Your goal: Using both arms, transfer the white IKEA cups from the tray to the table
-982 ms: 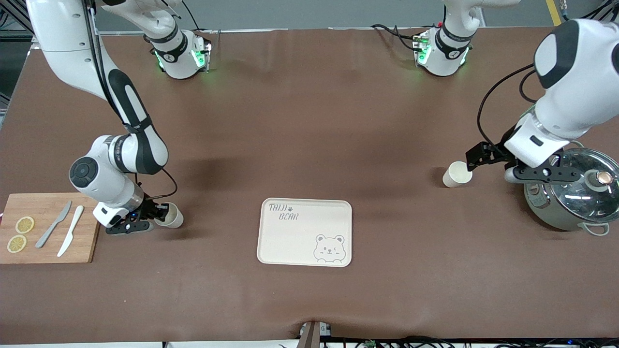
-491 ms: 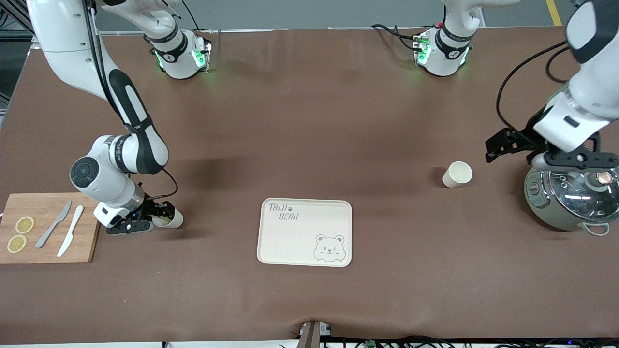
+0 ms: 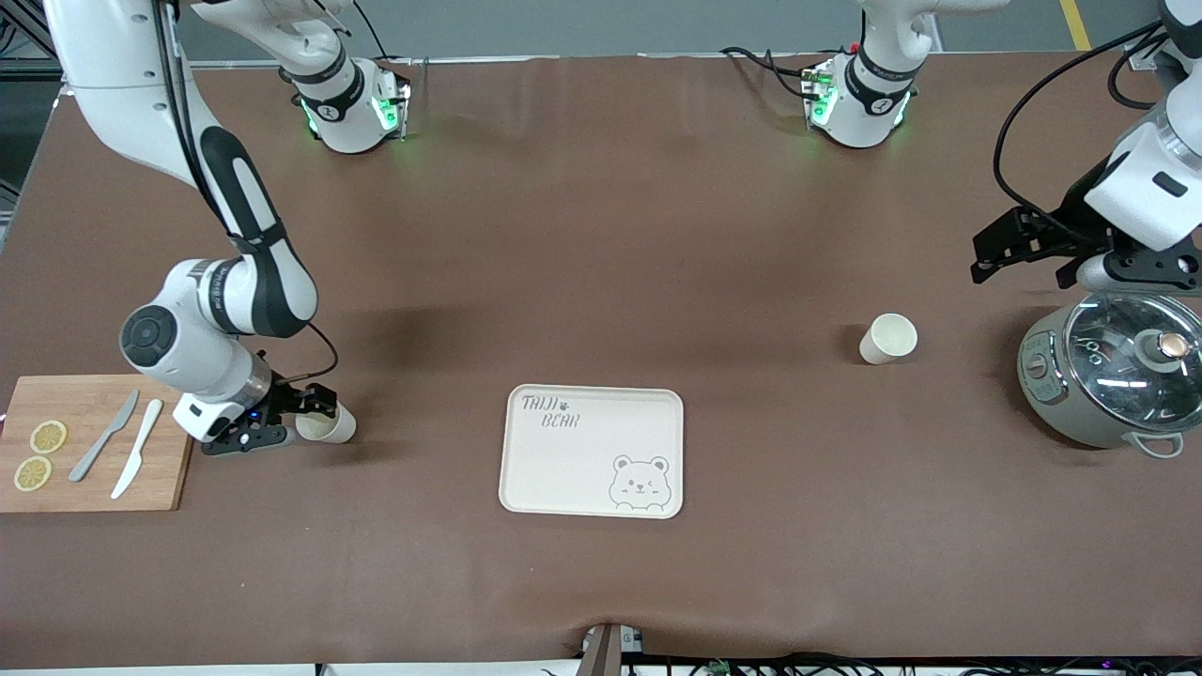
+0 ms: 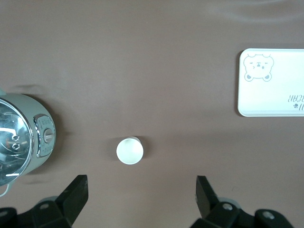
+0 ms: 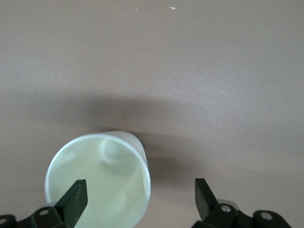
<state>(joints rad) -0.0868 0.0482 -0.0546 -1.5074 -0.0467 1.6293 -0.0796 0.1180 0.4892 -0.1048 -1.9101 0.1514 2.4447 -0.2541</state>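
1. Cream-white and upright, the first cup (image 3: 888, 338) stands on the brown table (image 3: 601, 235) toward the left arm's end, a little farther from the front camera than the tray (image 3: 593, 451) and just beside the pot (image 3: 1108, 376), with bare tabletop between them. My left wrist view shows its round rim from above (image 4: 129, 151), nothing touching it.
2. I see the second cup (image 3: 326, 424) toward the right arm's end, upright on the table, beside the wooden cutting board (image 3: 94, 441).
3. My right gripper (image 3: 300, 413) is low at this second cup. In the right wrist view its fingers (image 5: 76, 197) are spread wide, one overlapping the cup's rim (image 5: 97, 183) and the other well clear of it over bare table, so I read no grip on the cup.
4. My left gripper (image 3: 1019, 249) is up in the air over bare table beside the pot, away from the first cup. The left wrist view shows its fingers (image 4: 76, 190) spread wide, holding nothing.
5. I see the tray, cream with a bear print, flat in the middle of the table between the two cups.
6. On the cutting board lie two knives (image 3: 122, 449) and two lemon slices (image 3: 39, 455).
7. I see the pot with a glass lid (image 3: 1136, 357) on it.
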